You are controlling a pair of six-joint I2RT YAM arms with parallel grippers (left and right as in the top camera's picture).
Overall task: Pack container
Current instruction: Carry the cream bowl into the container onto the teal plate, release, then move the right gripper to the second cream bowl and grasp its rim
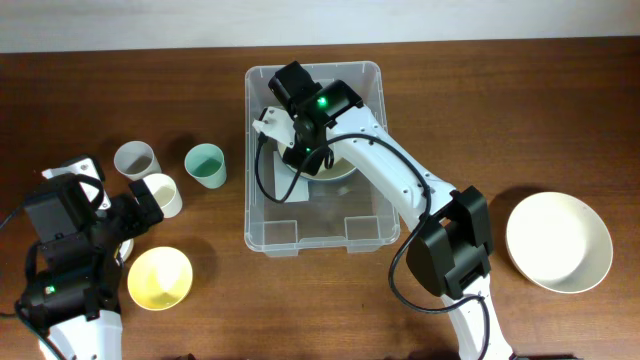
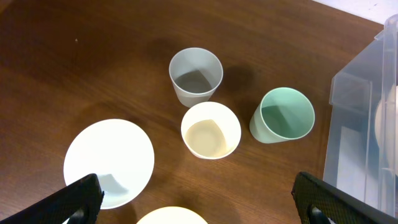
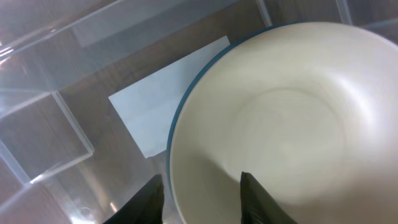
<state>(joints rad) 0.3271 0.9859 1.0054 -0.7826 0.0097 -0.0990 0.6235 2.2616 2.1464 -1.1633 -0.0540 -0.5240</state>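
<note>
The container (image 1: 265, 238) is a large clear bin at the table's middle; its white label (image 3: 158, 109) shows on the base. A cream bowl with a blue-grey outside (image 3: 286, 112) sits inside it, partly hidden under my right arm in the overhead view (image 1: 338, 170). My right gripper (image 3: 202, 193) is down in the bin (image 1: 300, 150), fingers apart and straddling the bowl's rim, one outside and one inside. My left gripper (image 2: 199, 205) is wide open and empty, hovering at the left (image 1: 135, 212) over the cups. The bin's edge also shows in the left wrist view (image 2: 360, 124).
Left of the bin stand a grey cup (image 2: 196, 78), a cream cup (image 2: 210, 130) and a green cup (image 2: 283, 116). A white dish (image 2: 109, 163) and a yellow bowl (image 1: 160, 278) lie near the left arm. A large white bowl (image 1: 558, 242) sits at the right.
</note>
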